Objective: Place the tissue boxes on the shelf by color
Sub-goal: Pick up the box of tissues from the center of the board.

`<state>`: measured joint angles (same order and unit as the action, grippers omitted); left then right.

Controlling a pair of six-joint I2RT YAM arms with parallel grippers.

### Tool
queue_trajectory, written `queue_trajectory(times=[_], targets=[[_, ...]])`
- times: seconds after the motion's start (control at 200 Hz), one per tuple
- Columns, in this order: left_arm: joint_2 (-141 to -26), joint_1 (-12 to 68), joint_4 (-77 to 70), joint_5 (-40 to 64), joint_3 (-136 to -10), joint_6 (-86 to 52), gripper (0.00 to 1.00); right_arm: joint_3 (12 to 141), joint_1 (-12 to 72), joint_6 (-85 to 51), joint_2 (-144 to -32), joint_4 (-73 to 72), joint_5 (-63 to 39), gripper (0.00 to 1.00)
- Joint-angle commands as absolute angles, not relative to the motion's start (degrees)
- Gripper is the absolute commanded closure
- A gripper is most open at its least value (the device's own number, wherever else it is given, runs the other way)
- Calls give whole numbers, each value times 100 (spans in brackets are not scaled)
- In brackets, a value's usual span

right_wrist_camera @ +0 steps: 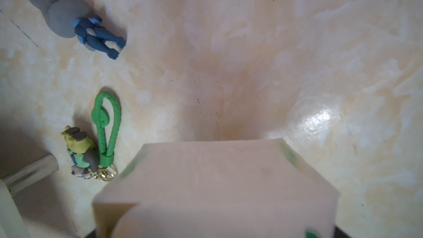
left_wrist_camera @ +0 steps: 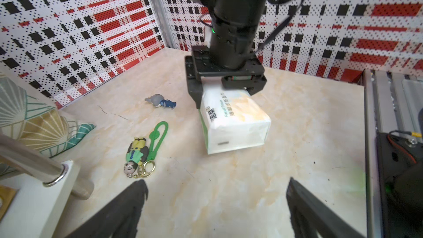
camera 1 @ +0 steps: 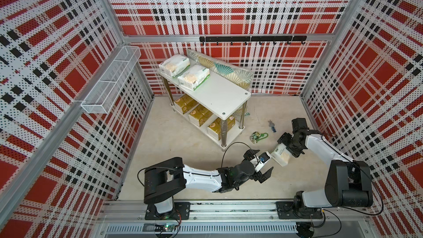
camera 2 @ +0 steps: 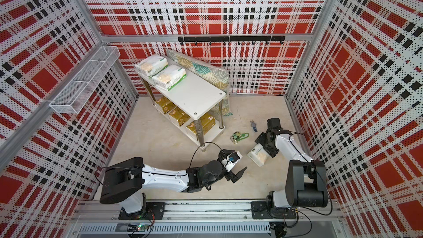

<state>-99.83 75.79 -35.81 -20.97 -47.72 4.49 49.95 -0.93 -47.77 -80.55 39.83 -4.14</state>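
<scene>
Two white-and-green tissue packs [camera 1: 174,65] [camera 1: 194,76] are sitting side by side on the top board of the shelf [camera 1: 217,95], bunched up at the end nearest the back wall. Three gold packs [camera 1: 185,104] [camera 1: 200,115] [camera 1: 219,125] are lining the bottom board in a row.

So the third white pack [left_wrist_camera: 235,124] is the only one sitting out on the bench [left_wrist_camera: 229,191], over by the right arm. The right tool [left_wrist_camera: 225,88] is clamping one end of it, with its jaws squeezing in from both sides. Honestly can't tell if the pack is resting on the bench or hanging just off it.

The left tool [left_wrist_camera: 217,182] is hovering just beside the pack's free end with its jaws spread wide, gripping nothing.

Random clutter: a green-strap figure keychain [left_wrist_camera: 142,152] and a grey-and-blue figure keychain [left_wrist_camera: 160,103] are lying on the bench between the shelf and that pack. A fan-patterned cushion [camera 1: 229,69] is leaning behind the shelf.
</scene>
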Motion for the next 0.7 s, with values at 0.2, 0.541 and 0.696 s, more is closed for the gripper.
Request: queue_trajectory(times=[0.2, 0.541, 0.696], targets=[[-10488, 7655, -4517, -2384, -4929, 882, 1, 5098, 478, -5635, -7564, 4201, -624, 19], [-10782, 7660, -4503, -2663, -5204, 859, 1, 4926, 575, -6113, -7161, 4096, -782, 19], [-10869, 7664, -4503, -2873, -5321, 882, 1, 4835, 623, -6311, -7055, 3999, -905, 19]])
